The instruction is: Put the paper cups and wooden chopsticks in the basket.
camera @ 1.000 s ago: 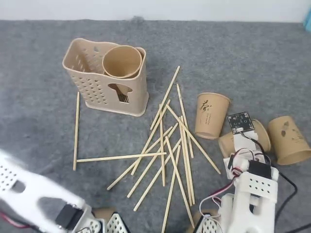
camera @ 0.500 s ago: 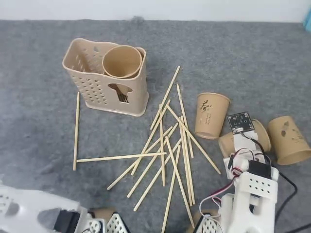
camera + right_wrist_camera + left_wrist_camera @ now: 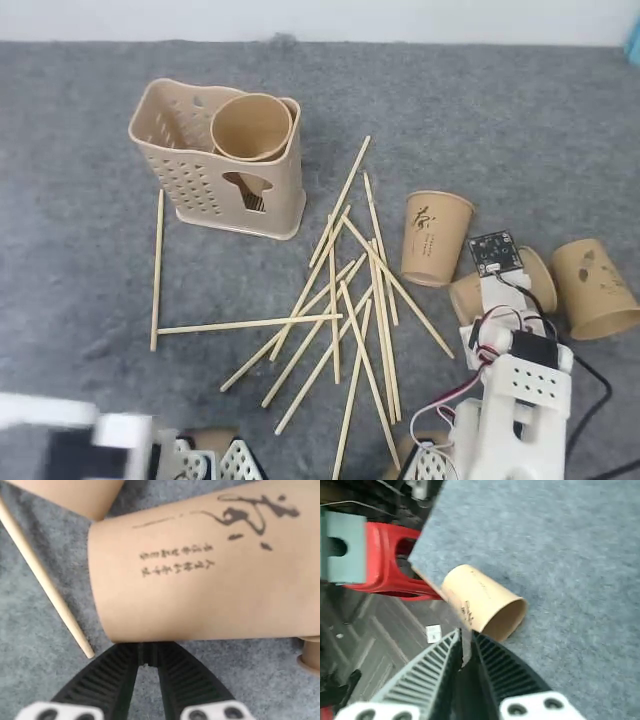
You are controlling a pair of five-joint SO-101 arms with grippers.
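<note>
Grey felt mat (image 3: 500,120) holds a tan basket (image 3: 190,185) far left, one paper cup (image 3: 250,125) inside. Three cups (image 3: 435,238) lie right; chopsticks (image 3: 340,300) scatter mid-table. Right gripper (image 3: 147,655), clenched empty, sits just beside a printed cup (image 3: 210,580). Left gripper (image 3: 464,640), clenched on a chopstick, faces a fallen cup (image 3: 480,602) at the mat's edge.

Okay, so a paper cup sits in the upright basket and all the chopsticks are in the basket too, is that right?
Not quite. A paper cup does sit in the upright basket, but the chopsticks are not all in it: the high view shows many lying scattered on the grey mat beside it.
</note>
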